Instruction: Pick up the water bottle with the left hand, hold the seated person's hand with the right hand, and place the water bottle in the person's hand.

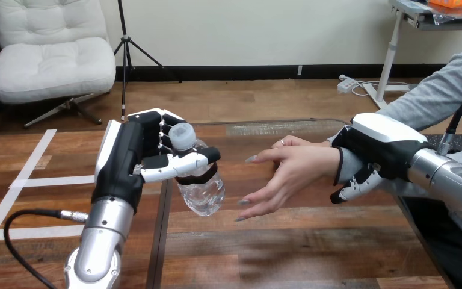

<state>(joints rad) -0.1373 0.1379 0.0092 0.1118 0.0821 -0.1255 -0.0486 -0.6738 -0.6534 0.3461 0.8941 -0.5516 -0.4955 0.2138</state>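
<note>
My left hand [133,161] holds a clear water bottle [201,188] with a white cap above the table, fingers and thumb curled round its upper part. The bottle tilts slightly, cap up. To its right the person's hand [293,170] is stretched out toward the bottle, fingers spread, a small gap from it. My right hand [378,152] comes in from the right and wraps the person's wrist, its fingers curled under the grey sleeve cuff.
The wooden table [289,253] stretches below both hands, with white tape strips [27,180] on its left part. A black cable [24,226] loops beside my left forearm.
</note>
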